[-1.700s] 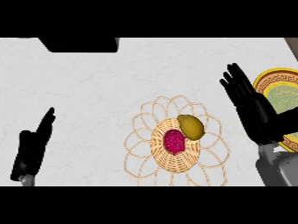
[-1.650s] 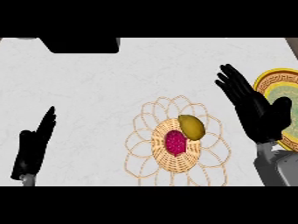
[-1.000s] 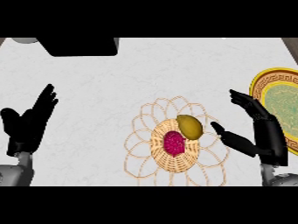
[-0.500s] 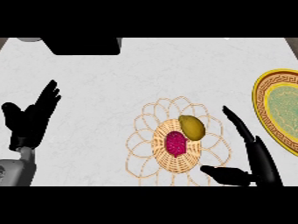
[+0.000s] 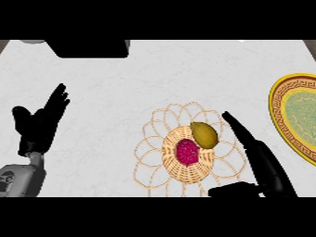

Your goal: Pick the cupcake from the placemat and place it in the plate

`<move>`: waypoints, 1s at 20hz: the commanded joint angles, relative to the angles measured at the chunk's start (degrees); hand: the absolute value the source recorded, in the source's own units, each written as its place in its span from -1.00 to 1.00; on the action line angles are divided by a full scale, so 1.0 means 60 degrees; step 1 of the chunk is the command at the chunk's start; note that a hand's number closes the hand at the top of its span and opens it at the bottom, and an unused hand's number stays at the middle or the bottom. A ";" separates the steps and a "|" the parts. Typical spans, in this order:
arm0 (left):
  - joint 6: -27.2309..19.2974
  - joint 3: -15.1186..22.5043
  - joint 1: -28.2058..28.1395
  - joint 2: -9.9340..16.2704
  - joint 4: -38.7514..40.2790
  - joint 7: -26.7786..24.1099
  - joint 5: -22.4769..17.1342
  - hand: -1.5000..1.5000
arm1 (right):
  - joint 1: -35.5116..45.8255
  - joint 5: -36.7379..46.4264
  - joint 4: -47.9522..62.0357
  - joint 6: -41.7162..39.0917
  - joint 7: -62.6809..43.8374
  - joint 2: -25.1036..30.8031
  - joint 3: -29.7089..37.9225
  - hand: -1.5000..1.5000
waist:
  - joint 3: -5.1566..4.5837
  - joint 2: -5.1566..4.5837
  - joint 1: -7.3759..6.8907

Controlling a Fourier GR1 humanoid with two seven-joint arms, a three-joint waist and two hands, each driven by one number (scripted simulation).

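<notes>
On the pale marbled counter (image 5: 153, 74), a round woven wicker placemat with looping petal edges (image 5: 187, 150) sits near the middle, a little to the right. At its centre is the cupcake with magenta topping (image 5: 187, 150), and touching it on the far right side is a yellow-olive lemon-shaped fruit (image 5: 205, 134). Nothing grips the cupcake. The right hand (image 5: 259, 159) lies over the placemat's right edge, fingers straight and stretched toward the far side, thumb spread out to the left along the near rim, hand unclenched and holding nothing. Over on the right edge is the round plate with a gold patterned rim and green centre (image 5: 283, 120), well apart from the cupcake. At the left, the left hand (image 5: 41, 122) rests open, fingers up. A black box (image 5: 91, 47) sits at the far edge.
</notes>
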State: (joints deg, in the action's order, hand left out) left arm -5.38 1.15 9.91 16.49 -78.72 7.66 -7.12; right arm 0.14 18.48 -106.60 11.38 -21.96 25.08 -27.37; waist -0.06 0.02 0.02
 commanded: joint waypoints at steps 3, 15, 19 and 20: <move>-0.0010 -0.0006 -0.0081 -0.0227 -0.0148 -0.0031 0.0135 0.00 | 0.0968 0.0719 -0.0184 -0.1394 -0.2277 -0.0179 -0.0492 -1.00 | 0.0002 0.0001 -0.0033; 0.0452 -0.0378 -0.0062 -0.0230 -0.0078 0.0184 0.0313 0.00 | 0.1976 0.1410 0.0769 -0.3703 -0.3662 -0.1133 -0.0284 -1.00 | 0.0007 -0.0002 -0.0006; 0.0390 -0.0477 0.0022 -0.0319 -0.0486 0.0506 0.0455 0.00 | 0.1729 0.1980 0.1468 -0.3710 -0.3549 -0.2034 -0.0687 -1.00 | 0.0009 0.0001 -0.0008; 0.0547 -0.0516 -0.0287 -0.0351 -0.0608 0.0371 0.0405 0.00 | 0.2026 0.1808 0.0946 -0.4265 -0.4156 -0.2121 -0.0329 -1.00 | 0.0008 0.0004 -0.0013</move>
State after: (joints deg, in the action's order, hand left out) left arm -2.94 -1.39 9.36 14.91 -80.88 9.57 -5.18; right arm 11.65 28.99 -98.72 -9.50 -43.31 14.90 -30.89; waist 0.00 0.00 -0.12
